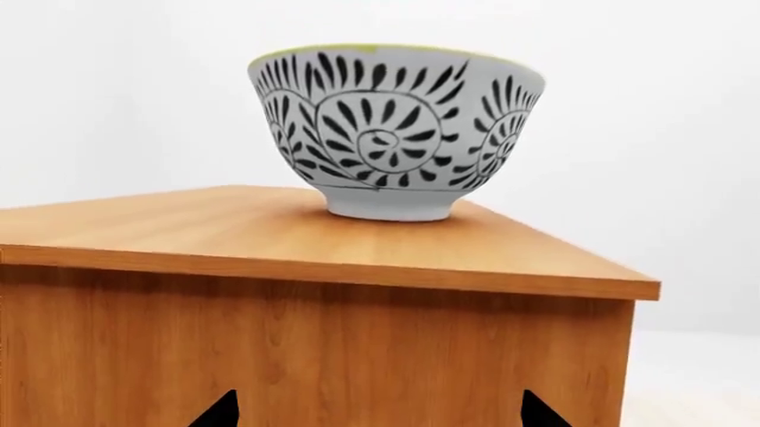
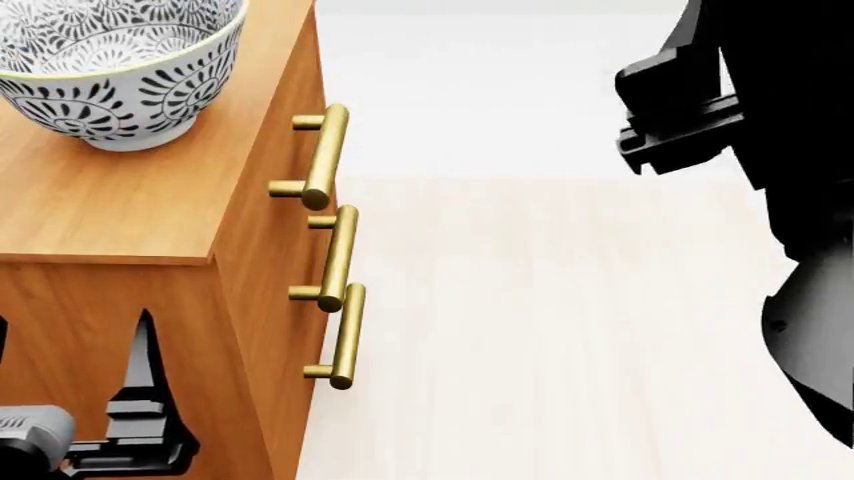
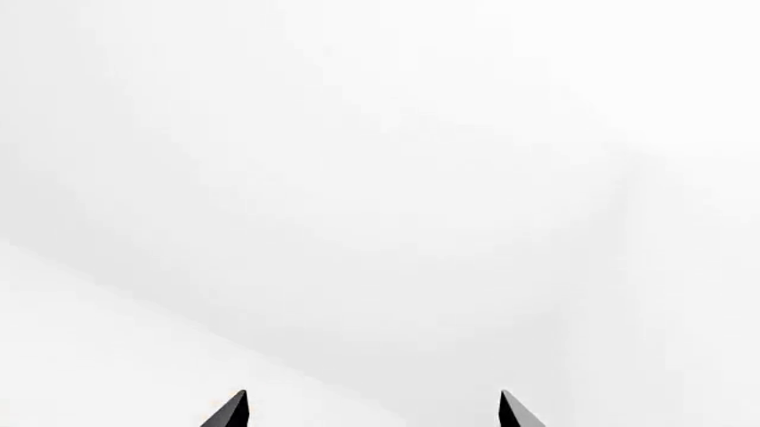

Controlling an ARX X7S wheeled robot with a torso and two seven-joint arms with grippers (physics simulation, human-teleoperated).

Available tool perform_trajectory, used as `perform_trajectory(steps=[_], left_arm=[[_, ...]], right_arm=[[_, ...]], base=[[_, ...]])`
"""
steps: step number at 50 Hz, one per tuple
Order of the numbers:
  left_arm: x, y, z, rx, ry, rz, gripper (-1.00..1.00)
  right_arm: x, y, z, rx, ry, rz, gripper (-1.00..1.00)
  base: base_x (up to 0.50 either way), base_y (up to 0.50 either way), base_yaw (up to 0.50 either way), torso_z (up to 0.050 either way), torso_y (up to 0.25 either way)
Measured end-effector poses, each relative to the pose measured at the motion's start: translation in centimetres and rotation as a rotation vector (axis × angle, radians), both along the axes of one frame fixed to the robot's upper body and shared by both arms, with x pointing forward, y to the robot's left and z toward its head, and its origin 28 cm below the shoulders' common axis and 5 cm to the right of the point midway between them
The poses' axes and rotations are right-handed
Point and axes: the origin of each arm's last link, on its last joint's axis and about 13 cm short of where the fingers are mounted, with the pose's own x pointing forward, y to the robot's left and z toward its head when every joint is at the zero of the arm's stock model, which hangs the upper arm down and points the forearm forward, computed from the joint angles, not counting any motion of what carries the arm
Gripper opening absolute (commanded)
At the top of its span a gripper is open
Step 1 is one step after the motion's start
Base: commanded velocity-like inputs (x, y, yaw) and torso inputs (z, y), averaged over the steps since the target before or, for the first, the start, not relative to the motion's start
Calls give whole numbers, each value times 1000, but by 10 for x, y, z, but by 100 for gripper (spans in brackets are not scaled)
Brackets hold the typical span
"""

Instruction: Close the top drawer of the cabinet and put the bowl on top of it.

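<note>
The bowl [image 1: 396, 133], white with a dark floral pattern, stands upright on the flat top of the orange-brown cabinet [image 1: 297, 347]. In the head view the bowl [image 2: 114, 70] sits at the far left of the cabinet [image 2: 120, 210] top. The top drawer [image 2: 300, 100] looks flush with the two fronts below; its brass handle [image 2: 324, 157] lines up with theirs. My left gripper [image 1: 380, 414] is open and empty, low against the cabinet's side, below the bowl. Away to the right, my right gripper [image 3: 370, 411] is open too, facing only white wall.
Pale wood floor [image 2: 534, 330] spreads in front of the drawers. My black right arm [image 2: 787, 150] hangs at the right of the head view, clear of the cabinet. One left finger [image 2: 144, 385] shows beside the cabinet's near side.
</note>
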Motion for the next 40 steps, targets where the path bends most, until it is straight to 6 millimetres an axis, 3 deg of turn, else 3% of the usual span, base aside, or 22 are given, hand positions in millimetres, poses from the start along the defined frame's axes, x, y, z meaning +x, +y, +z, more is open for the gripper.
perform_trajectory(steps=[18, 40], left_arm=[[-1, 0, 0, 8, -5, 11, 100], [-2, -1, -1, 13, -6, 18, 100]], right_arm=[[-17, -24, -79, 72, 116, -53, 100], [-37, -41, -132, 133, 195, -102, 100]], base=[[0, 0, 0, 0, 0], [0, 0, 0, 0, 0]])
